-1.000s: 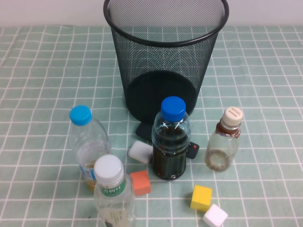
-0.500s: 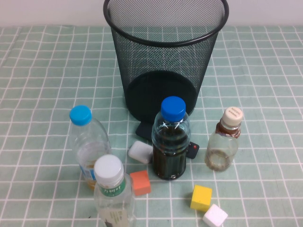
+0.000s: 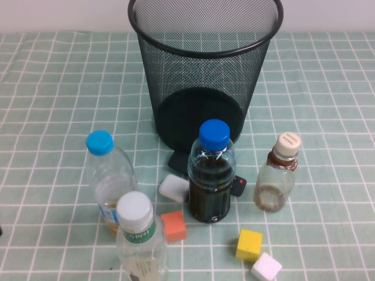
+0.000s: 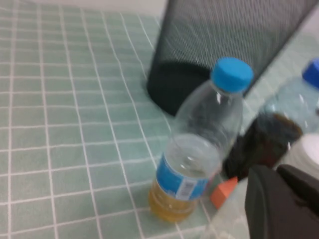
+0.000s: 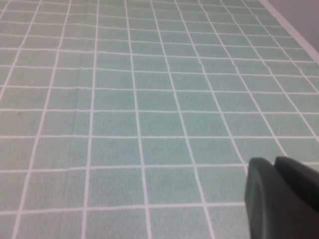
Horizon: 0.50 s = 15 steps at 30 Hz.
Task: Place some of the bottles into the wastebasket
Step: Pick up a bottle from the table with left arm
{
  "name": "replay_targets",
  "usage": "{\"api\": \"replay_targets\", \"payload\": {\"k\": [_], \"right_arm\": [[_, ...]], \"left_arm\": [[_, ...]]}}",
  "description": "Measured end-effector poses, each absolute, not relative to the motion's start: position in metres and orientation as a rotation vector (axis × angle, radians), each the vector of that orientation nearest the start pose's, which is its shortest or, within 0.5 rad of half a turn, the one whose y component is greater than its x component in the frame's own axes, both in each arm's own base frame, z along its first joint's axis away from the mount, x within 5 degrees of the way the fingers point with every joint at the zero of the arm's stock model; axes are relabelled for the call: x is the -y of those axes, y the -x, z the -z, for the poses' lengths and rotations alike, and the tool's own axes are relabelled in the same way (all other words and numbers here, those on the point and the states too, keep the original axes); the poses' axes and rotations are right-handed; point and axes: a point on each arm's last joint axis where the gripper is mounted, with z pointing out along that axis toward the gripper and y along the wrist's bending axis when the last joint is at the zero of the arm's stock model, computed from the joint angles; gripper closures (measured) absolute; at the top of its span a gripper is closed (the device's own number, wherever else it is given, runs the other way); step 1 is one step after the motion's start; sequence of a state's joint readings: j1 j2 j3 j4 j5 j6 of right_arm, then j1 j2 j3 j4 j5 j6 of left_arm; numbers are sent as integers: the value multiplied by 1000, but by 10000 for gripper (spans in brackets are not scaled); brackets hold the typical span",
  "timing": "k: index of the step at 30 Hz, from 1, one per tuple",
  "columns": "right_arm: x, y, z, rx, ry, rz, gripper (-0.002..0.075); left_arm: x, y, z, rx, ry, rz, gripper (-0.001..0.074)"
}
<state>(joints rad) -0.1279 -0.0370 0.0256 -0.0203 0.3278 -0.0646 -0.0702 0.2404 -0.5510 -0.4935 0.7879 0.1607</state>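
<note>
Green checked cloth [image 3: 53, 82] is covering the table you are working over, and the tall round black wire-mesh wastebasket [image 3: 205, 70] is standing at the far middle of it, upright on its solid base. The dark-liquid bottle with the deep blue cap [image 3: 211, 172] is standing just in front of the basket. To its left, the light-blue-capped bottle with yellowish liquid [image 3: 109, 181] is standing upright, and just nearer than it you are looking at the clear plastic bottle with the white cap and green label [image 3: 139, 237], close to the near edge. Over on the right, the small squat bottle with the beige cap and brown neck [image 3: 276, 174] is standing apart from the others.

Smaller things are lying between the bottles: an orange cube [image 3: 174, 226], a yellow cube [image 3: 249, 244], a white cube [image 3: 266, 267], a white rounded block [image 3: 174, 188] and a small black object with a red spot [image 3: 237, 186].

Your left gripper [image 4: 284, 201] is hovering near the light-blue-capped bottle on the left side; your right gripper [image 5: 281, 191] is sitting over bare cloth. The fingers of both grippers are shut, with nothing between them.
</note>
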Motion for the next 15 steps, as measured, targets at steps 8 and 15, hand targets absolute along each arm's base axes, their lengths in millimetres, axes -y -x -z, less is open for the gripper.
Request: {"api": "replay_targets", "payload": {"k": [8, 15], "right_arm": [[7, -52, -177, -1802, -47, 155, 733], [7, -52, -177, -1802, -47, 155, 733]], "left_arm": [[53, -69, -339, -2031, -552, 526, 741], [79, -89, -333, -2019, -810, 597, 741]]}}
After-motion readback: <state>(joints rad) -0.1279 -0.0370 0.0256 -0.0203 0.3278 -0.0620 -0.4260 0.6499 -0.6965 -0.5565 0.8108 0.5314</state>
